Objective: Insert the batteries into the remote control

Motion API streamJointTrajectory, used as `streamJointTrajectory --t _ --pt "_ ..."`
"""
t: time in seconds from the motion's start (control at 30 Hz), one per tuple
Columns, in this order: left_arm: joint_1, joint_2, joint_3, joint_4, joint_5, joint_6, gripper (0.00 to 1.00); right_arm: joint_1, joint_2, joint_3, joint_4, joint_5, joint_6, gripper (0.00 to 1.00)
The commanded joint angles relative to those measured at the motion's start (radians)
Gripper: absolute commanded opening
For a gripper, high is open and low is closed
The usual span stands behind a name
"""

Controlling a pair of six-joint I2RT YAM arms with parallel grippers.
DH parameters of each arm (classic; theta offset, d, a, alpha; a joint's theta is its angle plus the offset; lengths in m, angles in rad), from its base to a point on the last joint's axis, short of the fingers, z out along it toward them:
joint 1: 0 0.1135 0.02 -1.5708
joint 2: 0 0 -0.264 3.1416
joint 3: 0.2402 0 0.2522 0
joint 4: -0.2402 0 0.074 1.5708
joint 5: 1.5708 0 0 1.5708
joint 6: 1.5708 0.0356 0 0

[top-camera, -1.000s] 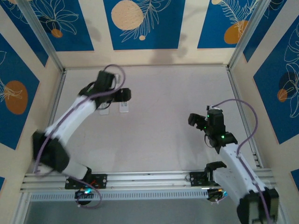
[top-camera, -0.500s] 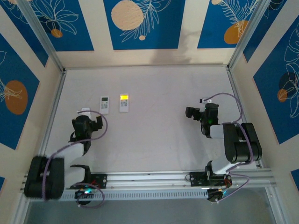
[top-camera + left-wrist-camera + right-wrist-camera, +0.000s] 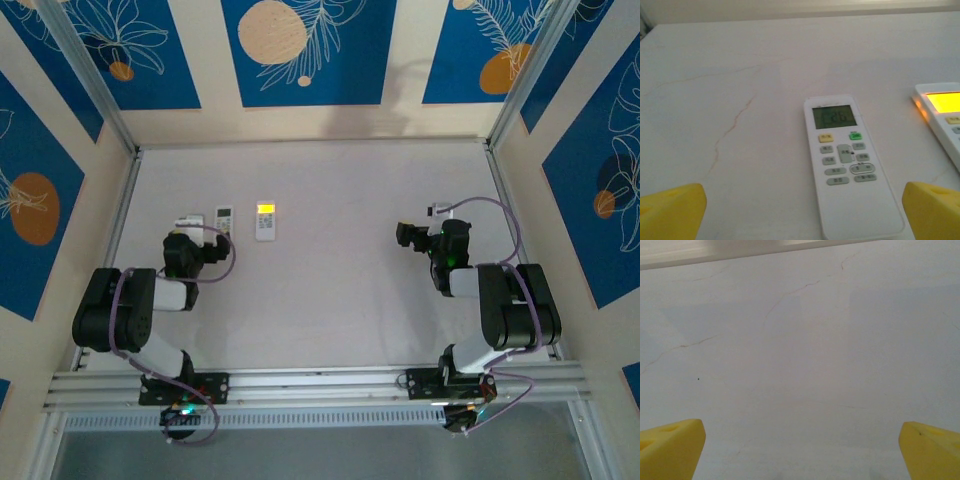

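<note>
Pulled back from the remotes since a second ago, the left gripper [image 3: 212, 246] now sits low, jaws wide and empty. One remote [image 3: 850, 165] lies just ahead of its fingertips, and an orange-lit remote [image 3: 945, 120] lies further right. Likewise the right gripper [image 3: 800, 450] gapes empty over the table [image 3: 800, 340].

Both arms are folded up close to their bases, elbows high. The left gripper [image 3: 208, 247] and the right gripper [image 3: 408, 237] point forward, jaws spread wide, holding nothing, yellow fingertips [image 3: 671, 212] far apart.
</note>
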Motion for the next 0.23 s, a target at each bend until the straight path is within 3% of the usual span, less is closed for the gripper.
streamJointTrajectory --t 0.0,0.2 --pt "0.000 -0.003 0.027 -0.003 0.092 0.041 1.00 0.000 -0.005 0.003 0.034 -0.013 -0.023 0.99" --pt "0.000 -0.002 0.028 -0.003 0.092 0.040 1.00 0.007 -0.009 -0.009 0.052 -0.004 -0.032 0.99"
